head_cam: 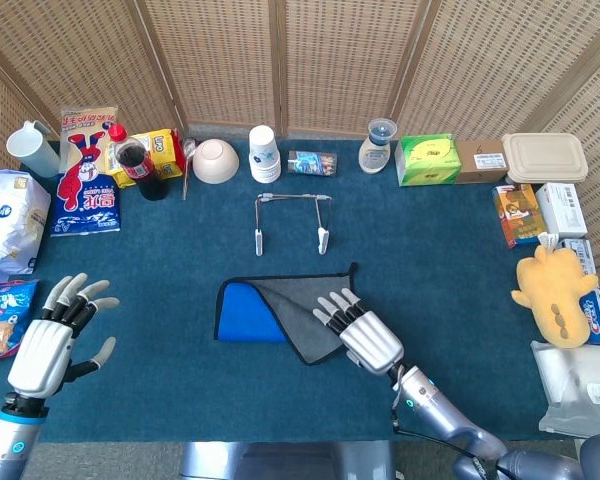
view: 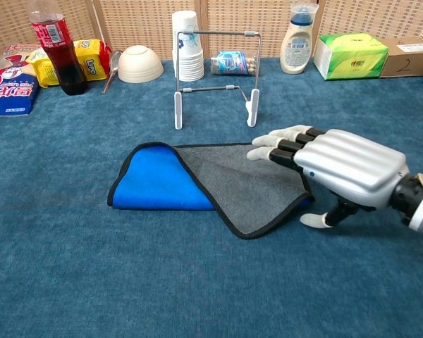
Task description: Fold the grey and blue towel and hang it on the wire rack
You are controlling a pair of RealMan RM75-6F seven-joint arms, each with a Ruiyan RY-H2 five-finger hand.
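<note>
Grey and blue towel (view: 218, 184) flat (half folded) under right hand (view: 342, 167), fingers spread, holding nothing, perhaps touching.

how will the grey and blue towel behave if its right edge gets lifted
The towel is probably floppy: its grey flap already lies limp over the blue layer, so a lifted edge would likely sag and unfold. It looks thin, so likely light. On the carpet-like table cover it may drag rather than slide if the right robot hand pushes it.
</note>
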